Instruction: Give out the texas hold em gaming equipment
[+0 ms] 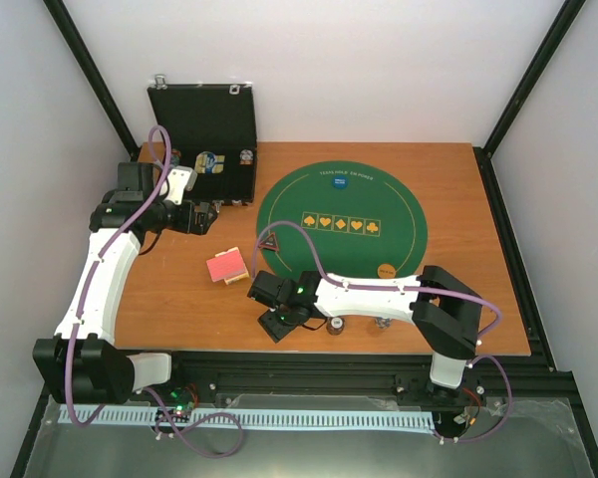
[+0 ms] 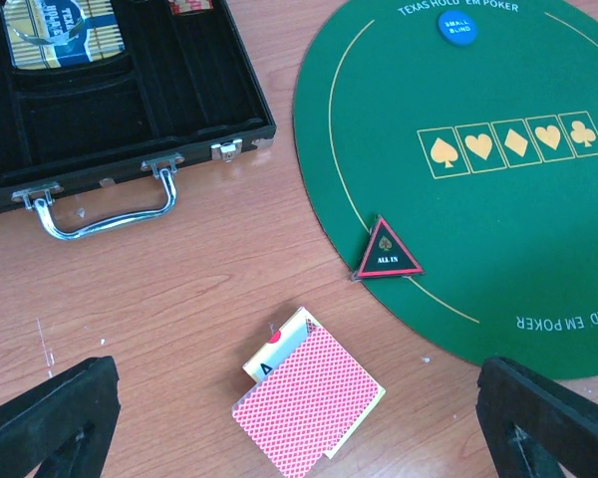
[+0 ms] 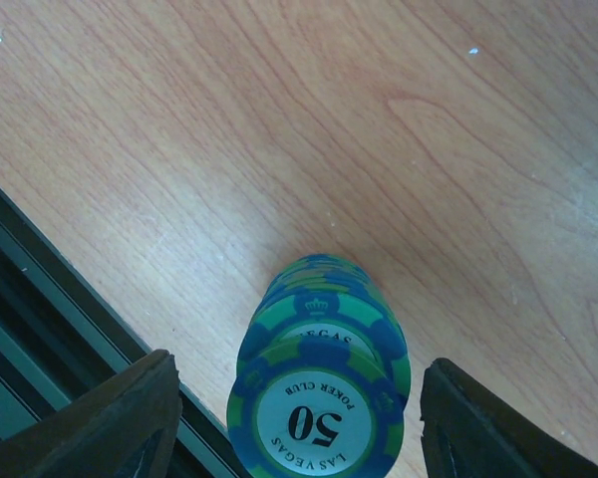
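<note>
Right claw (image 1: 279,321), its arm folded leftward along the worktop's (image 1: 169,299) near edge, hangs released with a finger on either side of a blue-green chip stack (image 3: 319,398). Only its wrist view reads "LAS VEGAS POKER CLUB 50". Red-backed cards (image 2: 309,413) lie further in, left of the green mat (image 2: 498,229) lettered "TEXAS HOLD'EM POKER". Left claw (image 1: 204,217), also released, hovers toward the far left corner by the black case (image 2: 130,129). Its view reads "ALL IN" on the triangle marker (image 2: 389,249) and "SMALL BLIND" on the blue disc (image 2: 456,25).

Chip stack (image 3: 319,398) stands inside the right tool's (image 3: 299,438) spread gap, bare table (image 3: 279,119) beyond
</note>
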Controlling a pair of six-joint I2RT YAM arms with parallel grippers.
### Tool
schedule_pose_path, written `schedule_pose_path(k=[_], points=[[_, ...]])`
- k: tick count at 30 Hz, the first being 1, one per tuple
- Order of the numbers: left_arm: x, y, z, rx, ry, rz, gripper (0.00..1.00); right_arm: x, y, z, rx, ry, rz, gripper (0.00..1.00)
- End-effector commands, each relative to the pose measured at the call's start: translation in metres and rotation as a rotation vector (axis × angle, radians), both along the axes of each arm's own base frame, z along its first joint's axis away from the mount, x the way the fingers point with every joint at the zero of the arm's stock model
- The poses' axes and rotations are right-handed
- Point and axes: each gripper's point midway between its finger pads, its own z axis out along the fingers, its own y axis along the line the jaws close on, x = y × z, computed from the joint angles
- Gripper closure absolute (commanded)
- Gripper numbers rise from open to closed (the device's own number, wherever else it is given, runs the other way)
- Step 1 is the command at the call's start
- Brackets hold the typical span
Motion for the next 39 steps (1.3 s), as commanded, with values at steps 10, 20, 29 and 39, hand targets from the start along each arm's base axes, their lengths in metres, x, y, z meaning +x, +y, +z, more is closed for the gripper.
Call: schedule_pose_path(k=[10,20,29,39], points=[[0.001,0.001,0.017,-0.010,-0.028,0.012,0.00,0.001,0.007,-0.001,0.007,-0.020,-0.001,0.37],[0.000,-0.001,0.019,-0.017,-0.033,0.002,0.00,0.002,0.007,-0.005,0.001,-0.024,-0.005,0.40],[-0.001,0.001,0.018,-0.010,-0.033,0.007,0.00,0.003,0.007,-0.004,0.003,-0.030,-0.010,0.55],[-0.001,0.001,0.019,-0.007,-0.036,0.007,0.00,0.005,0.001,-0.008,-0.020,-0.044,-0.017,0.59]])
